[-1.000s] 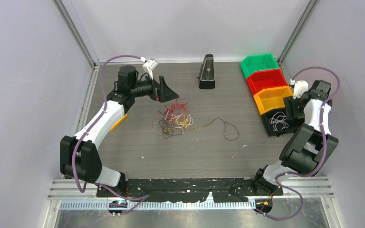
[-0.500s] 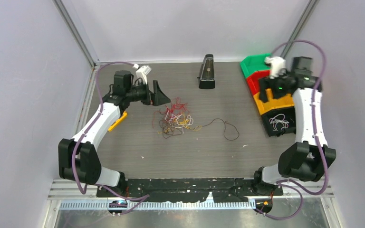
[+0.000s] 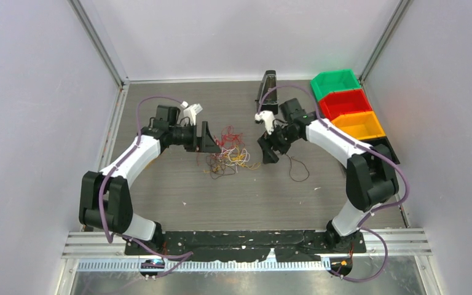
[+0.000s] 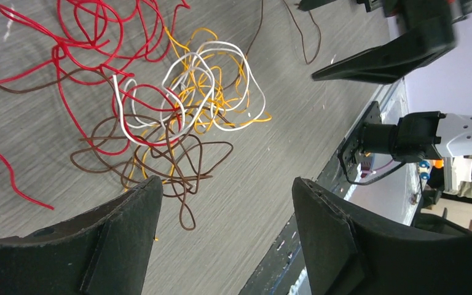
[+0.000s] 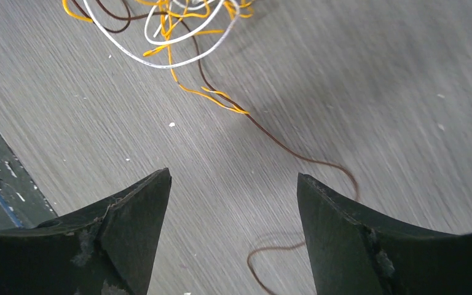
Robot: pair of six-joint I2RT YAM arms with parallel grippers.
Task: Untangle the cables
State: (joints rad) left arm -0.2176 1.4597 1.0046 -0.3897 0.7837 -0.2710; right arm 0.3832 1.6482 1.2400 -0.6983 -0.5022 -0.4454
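Note:
The cables point(image 3: 226, 153) lie as a loose tangle of red, white, yellow and dark brown wires on the table's middle. They also show in the left wrist view point(image 4: 178, 104). One long dark brown wire point(image 3: 294, 167) trails off to the right; it runs between the fingers in the right wrist view point(image 5: 295, 157). My left gripper point(image 3: 212, 138) is open and empty, just left of the tangle. My right gripper point(image 3: 269, 147) is open and empty, just right of the tangle, above the brown wire.
A black wedge-shaped stand point(image 3: 268, 92) sits at the back middle. Green point(image 3: 335, 83), red point(image 3: 346, 102), yellow point(image 3: 359, 125) and black point(image 3: 386, 147) bins line the right side. Grey walls close in on three sides.
My right arm swung from over the bins at the right to the table's middle beside the tangle. My left gripper moved down and closer to the tangle.

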